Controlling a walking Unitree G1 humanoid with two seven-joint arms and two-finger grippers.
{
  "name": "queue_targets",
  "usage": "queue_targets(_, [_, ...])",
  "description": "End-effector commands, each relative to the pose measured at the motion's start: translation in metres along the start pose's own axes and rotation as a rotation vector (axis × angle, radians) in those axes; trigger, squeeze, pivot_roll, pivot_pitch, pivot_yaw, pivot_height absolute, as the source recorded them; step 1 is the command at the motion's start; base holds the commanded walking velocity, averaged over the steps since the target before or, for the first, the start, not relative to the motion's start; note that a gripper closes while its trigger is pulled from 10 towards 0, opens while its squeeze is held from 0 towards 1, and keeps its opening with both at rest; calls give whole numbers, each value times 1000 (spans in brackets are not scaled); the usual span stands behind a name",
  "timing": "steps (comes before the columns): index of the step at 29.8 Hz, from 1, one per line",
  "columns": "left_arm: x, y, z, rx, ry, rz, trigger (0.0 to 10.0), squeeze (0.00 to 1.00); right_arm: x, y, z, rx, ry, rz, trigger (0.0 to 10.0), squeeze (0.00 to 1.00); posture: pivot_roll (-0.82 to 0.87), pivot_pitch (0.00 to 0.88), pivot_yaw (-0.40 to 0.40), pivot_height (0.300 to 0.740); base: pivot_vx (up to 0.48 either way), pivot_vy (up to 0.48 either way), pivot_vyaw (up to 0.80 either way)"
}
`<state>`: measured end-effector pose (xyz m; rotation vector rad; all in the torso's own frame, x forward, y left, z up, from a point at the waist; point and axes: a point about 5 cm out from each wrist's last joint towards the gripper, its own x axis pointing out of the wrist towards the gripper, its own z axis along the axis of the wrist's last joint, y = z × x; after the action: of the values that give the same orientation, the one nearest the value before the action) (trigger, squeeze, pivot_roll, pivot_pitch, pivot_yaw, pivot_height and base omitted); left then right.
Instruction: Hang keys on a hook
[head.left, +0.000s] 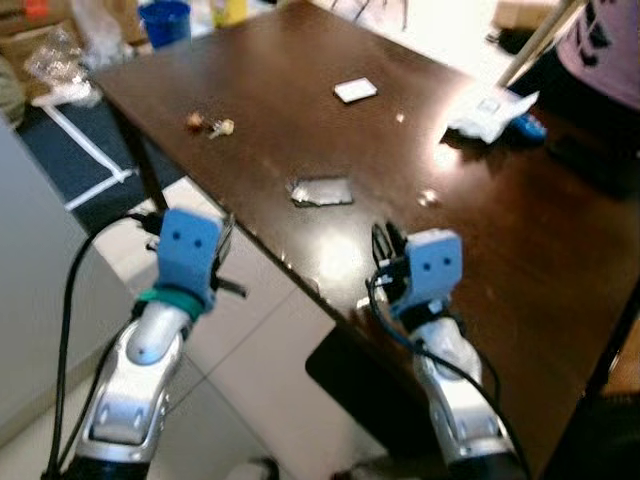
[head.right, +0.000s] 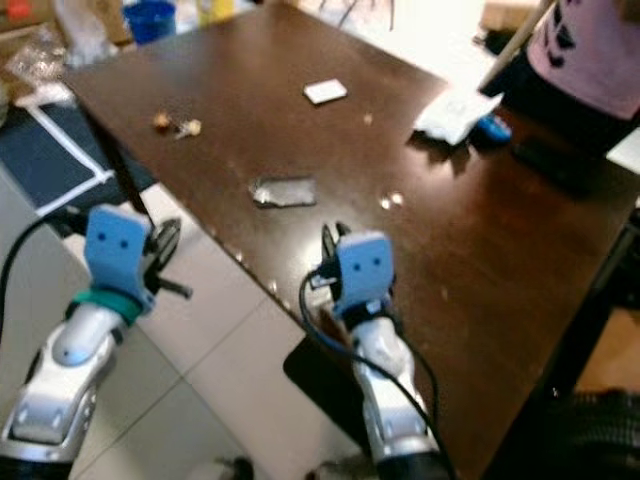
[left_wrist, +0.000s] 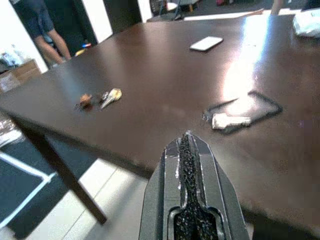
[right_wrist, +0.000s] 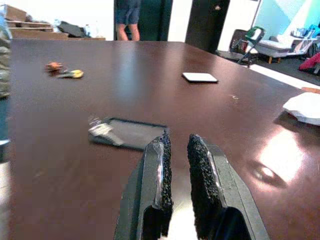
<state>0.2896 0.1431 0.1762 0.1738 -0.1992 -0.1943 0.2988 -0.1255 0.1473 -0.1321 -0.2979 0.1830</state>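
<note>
My left end effector (head.left: 222, 252) was pressed closed and empty, my right end effector (right_wrist: 178, 165) barely parted and empty, while the keys (head.left: 209, 125) lay at eleven o'clock on the desk (head.left: 520, 250), so I judged an overreach might nudge them off the near edge.

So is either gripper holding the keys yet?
No. The left gripper is shut on nothing, the right gripper slightly open; the keys lie on the table.

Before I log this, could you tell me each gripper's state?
Left gripper: closed, empty.
Right gripper: slightly open, empty.
</note>
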Motion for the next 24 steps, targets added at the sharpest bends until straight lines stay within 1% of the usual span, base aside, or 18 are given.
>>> queue_targets(1, [1, -5, 8, -14, -19, -37, 10000, 0, -3, -1, -3, 9, 16, -6, 10000, 0, 59, 81, 86, 740, 465, 0, 0])
queue_targets(4, [3, -5, 12, -22, -32, -44, 10000, 0, -3, -1, -3, 10, 16, -6, 10000, 0, 59, 81, 86, 740, 465, 0, 0])
queue_targets(6, [4, -7, 17, -23, -45, -67, 10000, 0, -3, 0, -3, 10, 16, -8, 10000, 0, 61, 83, 90, 740, 461, 0, 0])
queue_targets(8, [4, -10, 18, -21, -44, -100, 10000, 0, -3, 0, -3, 10, 16, -10, 10000, 0, 61, 83, 90, 740, 461, 0, 0])
queue_targets(12, [3, -11, 17, -20, -42, -110, 10000, 0, -3, 0, -3, 9, 16, -10, 10000, 0, 61, 83, 90, 740, 461, 0, 0])
queue_targets(13, [-1, -18, 10, -25, 1, -201, 10000, 0, -3, 0, -3, 9, 17, -12, 10000, 0, 61, 82, 93, 740, 0, 0, 0])
queue_targets(14, [-1, -18, 10, -25, 1, -201, 10000, 0, -3, 0, -3, 9, 17, -12, 10000, 0, 61, 82, 93, 740, 0, 0, 0])
queue_targets(16, [-13, -29, -3, -10, 77, -385, 10000, 0, -2, 0, -3, 9, 17, -14, 10000, 0, 59, 81, 94, 740, 0, 0, 0])
queue_targets(17, [-22, -32, -12, 22, 123, -483, 10000, 0, -2, -1, -3, 8, 16, -16, 10000, 0, 59, 81, 94, 740, 0, 0, 0])
queue_targets(18, [-22, -32, -12, 22, 123, -483, 10000, 0, -2, -1, -3, 8, 16, -16, 10000, 0, 59, 81, 94, 740, 0, 0, 0])
queue_targets(19, [-28, -33, -16, 45, 149, -535, 10000, 0, -2, -1, -3, 8, 16, -17, 10000, 0, 58, 81, 94, 740, 0, 0, 0])
queue_targets(20, [-28, -33, -16, 45, 149, -535, 10000, 0, -2, -1, -3, 8, 16, -17, 10000, 0, 58, 81, 94, 740, 0, 0, 0])
queue_targets(22, [-35, -28, -23, 73, 193, -584, 10000, 0, -1, -4, -4, 1, 17, -23, 10000, 0, 56, 81, 95, 740, 0, 0, 0])
queue_targets(23, [-35, -28, -23, 73, 193, -584, 10000, 0, -1, -4, -4, 1, 17, -23, 10000, 0, 56, 81, 95, 740, 0, 0, 0])
queue_targets(24, [-37, -25, -25, 80, 201, -589, 10000, 0, -1, -5, -4, -4, 18, -26, 10000, 0, 56, 81, 95, 740, 0, 0, 0])
